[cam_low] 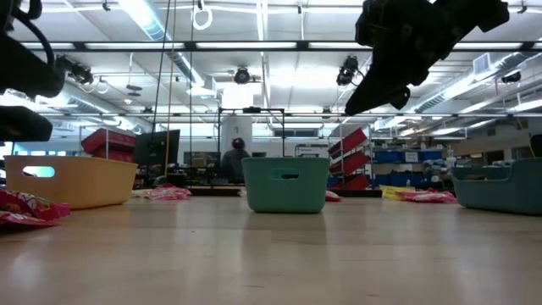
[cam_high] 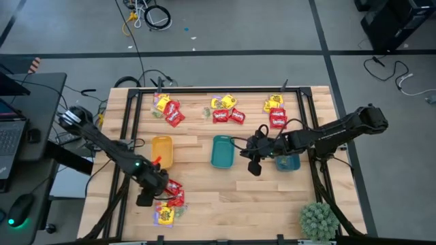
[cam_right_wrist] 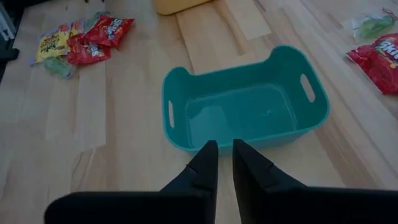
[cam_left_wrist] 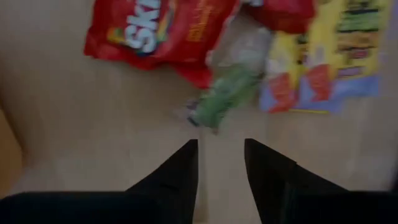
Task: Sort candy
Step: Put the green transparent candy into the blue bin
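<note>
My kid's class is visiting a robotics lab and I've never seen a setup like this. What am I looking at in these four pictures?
It is a robot with two dark arms at a wooden table, sorting candy. One picture looks straight down from above, one looks level across the tabletop, and two come from cameras on the arms' wrists. The left tool hangs low over a pile of candy near the table's front edge, fingers slightly apart; a green packet lies just ahead of them. The right tool hovers beside the middle teal tray, which looks empty, fingers nearly closed. Neither holds anything. There is also a yellow tray, another teal tray, more candy along the far edge, and a spiky green plant.
</note>
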Robot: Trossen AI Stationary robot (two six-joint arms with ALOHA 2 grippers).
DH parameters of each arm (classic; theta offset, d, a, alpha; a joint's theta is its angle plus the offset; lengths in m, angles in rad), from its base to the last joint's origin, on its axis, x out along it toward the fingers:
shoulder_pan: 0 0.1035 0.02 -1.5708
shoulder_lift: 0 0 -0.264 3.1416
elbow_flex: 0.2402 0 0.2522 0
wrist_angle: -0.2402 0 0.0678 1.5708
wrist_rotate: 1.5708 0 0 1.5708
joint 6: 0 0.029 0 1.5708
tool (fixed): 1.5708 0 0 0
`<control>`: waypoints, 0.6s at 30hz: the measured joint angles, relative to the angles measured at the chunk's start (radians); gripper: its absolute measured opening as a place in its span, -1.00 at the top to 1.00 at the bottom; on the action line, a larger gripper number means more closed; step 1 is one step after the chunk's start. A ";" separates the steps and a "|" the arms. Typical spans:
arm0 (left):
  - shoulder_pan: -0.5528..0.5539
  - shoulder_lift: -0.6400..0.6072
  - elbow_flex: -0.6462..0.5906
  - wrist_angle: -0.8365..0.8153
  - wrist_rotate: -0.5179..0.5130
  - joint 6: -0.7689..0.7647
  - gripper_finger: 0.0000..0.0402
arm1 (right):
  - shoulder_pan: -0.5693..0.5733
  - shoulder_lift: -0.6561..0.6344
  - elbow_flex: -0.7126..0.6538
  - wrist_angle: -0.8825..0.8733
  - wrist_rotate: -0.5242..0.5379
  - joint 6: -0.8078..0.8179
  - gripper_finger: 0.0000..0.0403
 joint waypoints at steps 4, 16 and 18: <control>0.000 0.047 0.000 -0.006 -0.017 0.000 0.32 | 0.014 0.000 0.000 0.000 0.005 0.000 0.82; 0.000 0.073 -0.001 0.076 0.014 -0.012 0.32 | 0.027 0.000 0.000 -0.004 0.009 0.000 0.82; 0.000 0.073 -0.001 0.093 0.054 -0.023 0.32 | 0.027 -0.001 0.000 -0.006 0.010 0.000 0.83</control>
